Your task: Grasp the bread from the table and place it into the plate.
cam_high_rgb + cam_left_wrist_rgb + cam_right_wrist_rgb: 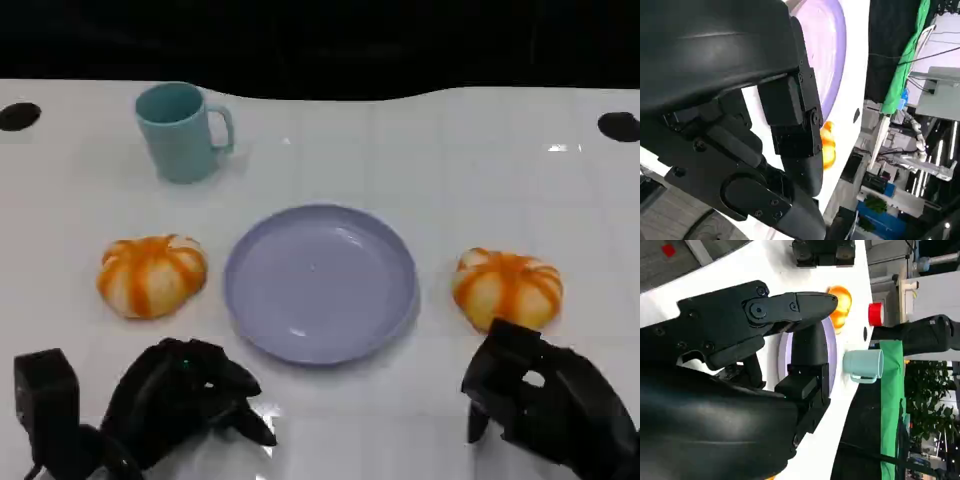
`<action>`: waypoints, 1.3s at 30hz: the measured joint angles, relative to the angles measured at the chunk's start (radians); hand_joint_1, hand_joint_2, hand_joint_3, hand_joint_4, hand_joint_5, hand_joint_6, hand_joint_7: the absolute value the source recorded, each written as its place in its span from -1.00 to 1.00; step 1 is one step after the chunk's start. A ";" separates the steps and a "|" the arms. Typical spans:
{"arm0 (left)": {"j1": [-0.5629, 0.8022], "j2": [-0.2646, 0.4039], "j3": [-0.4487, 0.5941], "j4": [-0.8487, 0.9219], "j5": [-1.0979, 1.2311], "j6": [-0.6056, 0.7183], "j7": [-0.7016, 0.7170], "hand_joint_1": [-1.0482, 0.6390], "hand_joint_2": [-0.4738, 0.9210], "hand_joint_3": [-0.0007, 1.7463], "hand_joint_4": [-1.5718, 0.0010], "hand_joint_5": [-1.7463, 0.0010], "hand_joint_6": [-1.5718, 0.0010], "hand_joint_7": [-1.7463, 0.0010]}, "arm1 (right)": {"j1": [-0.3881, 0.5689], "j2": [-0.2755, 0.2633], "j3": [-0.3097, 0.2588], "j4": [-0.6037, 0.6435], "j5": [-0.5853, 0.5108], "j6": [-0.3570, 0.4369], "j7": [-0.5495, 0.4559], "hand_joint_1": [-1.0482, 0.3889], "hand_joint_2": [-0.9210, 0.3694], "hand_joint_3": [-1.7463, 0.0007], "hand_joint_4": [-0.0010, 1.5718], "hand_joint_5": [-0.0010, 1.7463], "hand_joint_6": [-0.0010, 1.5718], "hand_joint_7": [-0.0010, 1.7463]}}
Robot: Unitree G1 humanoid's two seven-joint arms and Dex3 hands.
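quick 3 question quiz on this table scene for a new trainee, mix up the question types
1. True or false: the plate already has bread on it.
2. Multiple choice: where does the teal mug stand? A) on the plate B) at the far left of the table, beyond the left bread C) beside the right hand
3. Fill in: the right bread lies just beyond the robot's ____ hand, while the left hand holds nothing.

Key
1. False: the plate is bare, with one bread on the table at each side.
2. B
3. right
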 measured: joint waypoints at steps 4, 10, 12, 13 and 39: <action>0.000 0.000 0.000 0.000 0.000 0.002 0.000 -0.98 0.67 -1.00 -1.00 0.55 -1.00 0.75 | 0.000 0.000 0.000 0.000 0.003 0.003 0.001 -0.32 -1.00 0.73 -0.09 1.00 -0.23 0.73; 0.000 0.000 0.000 -0.001 0.000 0.003 0.000 -0.99 0.68 -1.00 -1.00 0.55 -1.00 0.75 | 0.000 0.000 -0.001 0.000 0.007 0.006 0.004 -0.31 -1.00 0.72 -0.09 1.00 -0.23 0.72; 0.000 0.000 0.000 -0.001 0.000 0.003 0.000 -0.99 0.68 -1.00 -1.00 0.55 -1.00 0.75 | 0.000 0.000 -0.001 0.000 0.007 0.006 0.004 -0.30 -1.00 0.72 -0.09 1.00 -0.23 0.72; 0.000 0.000 0.000 -0.001 0.000 0.003 0.000 -0.99 0.68 -1.00 -1.00 0.55 -1.00 0.75 | 0.000 0.000 -0.001 0.000 0.008 0.006 0.004 -0.30 -1.00 0.72 -0.09 1.00 -0.23 0.72; 0.000 0.000 0.000 0.000 0.002 0.004 0.001 -0.98 0.69 -0.99 -0.99 0.56 -1.00 0.77 | -0.116 -0.057 -0.049 0.080 -0.140 -0.263 -0.067 -0.23 -1.00 0.85 -0.50 0.28 -0.47 -0.19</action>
